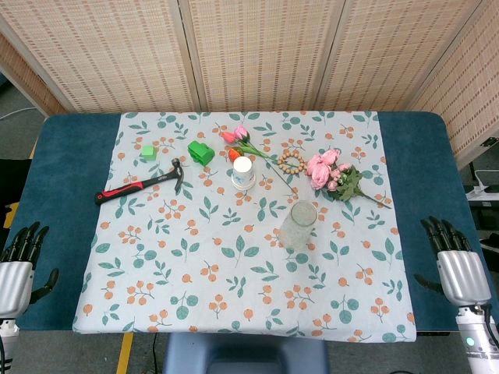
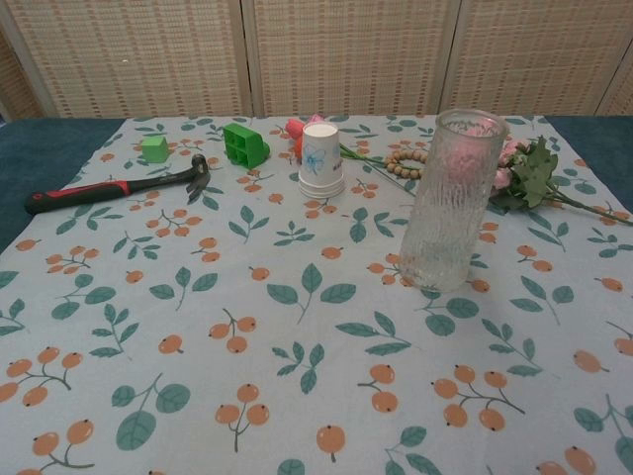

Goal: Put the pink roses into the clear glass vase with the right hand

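Just behind and to the right of the empty vase [image 1: 298, 224], the roses [image 1: 327, 170] lie untouched on the cloth; right hand [image 1: 456, 261] spread, holding nothing, task not begun.

pink roses [image 2: 506, 163] partly hidden behind clear glass vase [image 2: 453, 198], chest view

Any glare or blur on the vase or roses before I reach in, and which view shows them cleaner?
Head view: even light, soft shadows, the clear glass vase faint against the cloth, the pink roses sharp. Chest view: vase large and crisp, no strong glare, but its ribbed glass blurs the roses behind it.
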`<action>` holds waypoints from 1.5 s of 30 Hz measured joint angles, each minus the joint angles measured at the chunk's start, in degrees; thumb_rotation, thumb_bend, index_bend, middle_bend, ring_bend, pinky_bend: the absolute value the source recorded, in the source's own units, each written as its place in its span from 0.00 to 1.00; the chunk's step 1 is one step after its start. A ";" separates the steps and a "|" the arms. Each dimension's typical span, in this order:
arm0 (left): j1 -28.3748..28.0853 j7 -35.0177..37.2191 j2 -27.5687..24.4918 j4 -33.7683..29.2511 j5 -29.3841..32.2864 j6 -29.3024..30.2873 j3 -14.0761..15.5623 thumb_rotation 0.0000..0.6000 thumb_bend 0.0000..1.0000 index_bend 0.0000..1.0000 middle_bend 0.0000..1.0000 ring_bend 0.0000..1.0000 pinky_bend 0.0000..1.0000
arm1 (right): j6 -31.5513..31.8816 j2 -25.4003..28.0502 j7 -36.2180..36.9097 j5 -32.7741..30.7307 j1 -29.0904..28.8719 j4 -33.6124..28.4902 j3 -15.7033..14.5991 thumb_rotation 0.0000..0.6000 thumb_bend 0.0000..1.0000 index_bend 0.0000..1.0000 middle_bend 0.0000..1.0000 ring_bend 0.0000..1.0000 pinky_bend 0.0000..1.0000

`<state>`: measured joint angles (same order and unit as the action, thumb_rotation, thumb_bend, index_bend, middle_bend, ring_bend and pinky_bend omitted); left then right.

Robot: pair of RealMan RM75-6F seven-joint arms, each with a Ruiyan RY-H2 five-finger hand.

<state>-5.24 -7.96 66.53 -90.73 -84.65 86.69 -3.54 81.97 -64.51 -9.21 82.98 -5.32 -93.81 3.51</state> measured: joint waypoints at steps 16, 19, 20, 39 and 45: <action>-0.20 2.69 -0.66 -0.05 1.11 -1.47 -0.05 1.00 0.37 0.00 0.00 0.03 0.27 | 6.23 -5.71 -2.47 -1.72 -0.47 5.45 4.76 1.00 0.03 0.01 0.77 0.75 0.84; -0.06 3.16 -1.11 -0.55 0.92 -1.34 0.05 1.00 0.37 0.00 0.00 0.03 0.27 | 2.90 -6.00 -3.87 -4.75 -2.28 5.88 6.47 1.00 0.01 0.00 0.82 0.80 0.90; -0.04 3.17 -1.16 -0.65 0.79 -1.25 0.07 1.00 0.37 0.00 0.00 0.03 0.27 | 0.78 -5.96 -4.47 -6.17 -3.31 5.88 7.20 1.00 0.00 0.00 0.83 0.81 0.91; -0.27 2.38 -1.35 -1.37 -0.20 -1.98 0.94 1.00 0.38 0.00 0.00 0.03 0.27 | -34.80 -10.89 -11.30 -45.56 -27.06 12.75 20.20 1.00 0.00 0.00 0.89 0.87 0.96; -0.26 2.73 -1.50 -1.39 -0.44 -1.97 1.08 1.00 0.37 0.00 0.00 0.03 0.27 | -39.25 -13.66 -13.57 -58.30 -35.30 19.11 19.42 1.00 0.00 0.00 0.89 0.87 0.96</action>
<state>-5.50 -5.23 65.03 -92.11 -85.09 84.72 -2.46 42.72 -78.17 -22.77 24.68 -40.62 -74.70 22.93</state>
